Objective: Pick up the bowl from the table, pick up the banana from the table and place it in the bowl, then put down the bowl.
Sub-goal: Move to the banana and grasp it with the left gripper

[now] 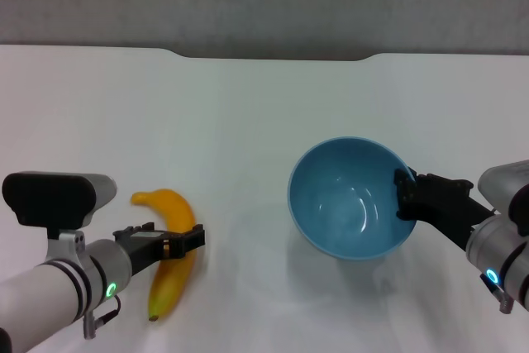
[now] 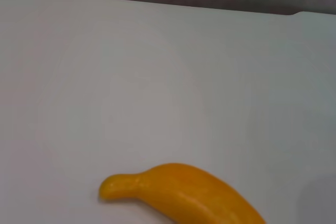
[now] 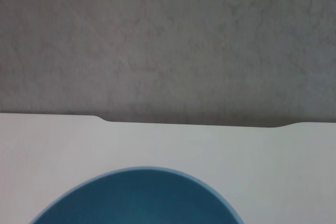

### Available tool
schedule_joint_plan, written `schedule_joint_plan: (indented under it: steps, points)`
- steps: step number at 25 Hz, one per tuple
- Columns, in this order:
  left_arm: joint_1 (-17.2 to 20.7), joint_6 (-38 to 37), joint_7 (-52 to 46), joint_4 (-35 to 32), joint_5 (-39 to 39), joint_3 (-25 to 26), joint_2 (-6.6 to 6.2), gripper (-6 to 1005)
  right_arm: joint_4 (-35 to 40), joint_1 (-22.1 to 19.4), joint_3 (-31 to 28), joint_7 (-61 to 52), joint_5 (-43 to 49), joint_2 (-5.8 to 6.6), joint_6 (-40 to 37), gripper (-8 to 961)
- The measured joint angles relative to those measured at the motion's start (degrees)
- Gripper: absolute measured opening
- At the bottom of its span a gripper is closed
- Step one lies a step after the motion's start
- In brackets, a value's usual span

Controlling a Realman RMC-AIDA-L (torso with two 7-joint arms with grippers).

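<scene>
Head view: both arms at work over table (image 1: 248, 121)
Right end effector (image 1: 405, 196): pinching bowl (image 1: 351, 200) rim, bowl tilted, lifted
Left end effector (image 1: 183, 241): straddling banana (image 1: 171, 245) middle, grip unclear
Banana: lying on table

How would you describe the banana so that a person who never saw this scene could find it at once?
On the white table, look to the robot's left half, near the front edge. The banana lies there, with the left hand around its middle. It is the only curved yellow-orange thing; its neighbour, the light-blue bowl at the right hand, is round.
</scene>
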State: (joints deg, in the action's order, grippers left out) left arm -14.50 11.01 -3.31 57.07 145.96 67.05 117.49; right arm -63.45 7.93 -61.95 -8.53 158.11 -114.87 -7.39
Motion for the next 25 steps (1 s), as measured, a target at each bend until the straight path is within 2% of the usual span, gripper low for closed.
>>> schedule_joint_plan:
  steps: [9, 19, 25]
  points:
    - [-1.1, -1.2, 0.4, -2.5, 0.4, -2.2, -0.04, 870, -0.5, -0.1, 0.2, 0.0, 0.0, 0.0, -0.6, 39]
    - [-1.2, -1.7, 0.5, -3.2, 0.5, -2.4, -0.21, 861, -0.5, -0.4, 0.2, 0.0, 0.0, 0.0, -1.0, 39]
    - [-1.0, -2.1, 0.6, -3.3, 0.6, -1.7, -0.31, 666, -0.7, -0.6, 0.2, 0.0, 0.1, 0.0, -1.4, 39]
